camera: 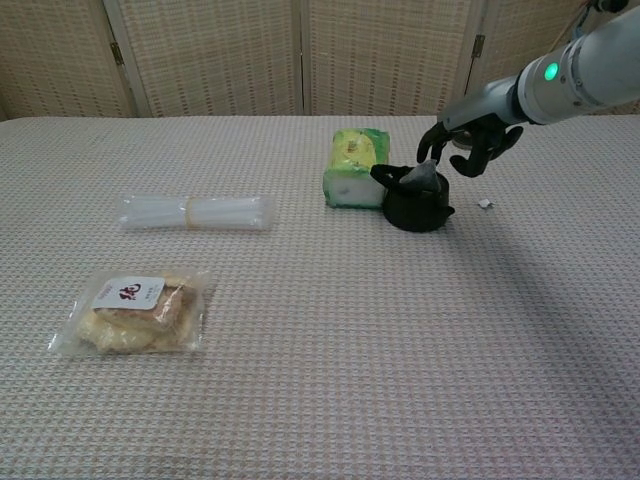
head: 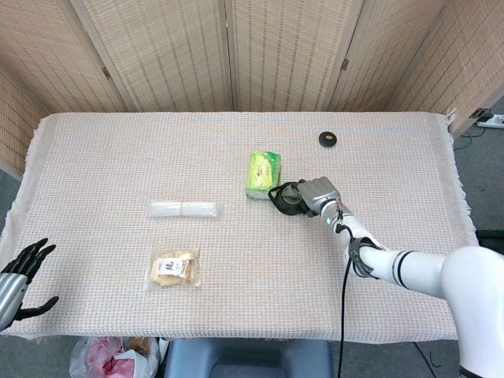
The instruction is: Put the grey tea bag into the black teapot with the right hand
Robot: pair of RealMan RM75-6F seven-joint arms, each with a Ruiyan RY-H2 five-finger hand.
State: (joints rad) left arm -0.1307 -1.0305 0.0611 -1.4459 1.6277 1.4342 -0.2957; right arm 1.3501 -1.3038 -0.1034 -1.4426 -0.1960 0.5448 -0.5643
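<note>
The robot's black-fingered left hand [head: 17, 276] is cut by the head view's left edge at eight o'clock, the small white scrap [camera: 485, 203] at three o'clock of the black round teapot [camera: 415, 200] is too small to identify, and the grey tea bag [camera: 420, 177] partly hides inside it.

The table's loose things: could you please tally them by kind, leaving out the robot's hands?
Teapots: 1, black
Tea bags: 1, grey, in the teapot's mouth
Green packs: 1
Clear bundles: 1
Snack bags: 1
Black discs: 1
Small white scraps: 1
Total: 7
</note>
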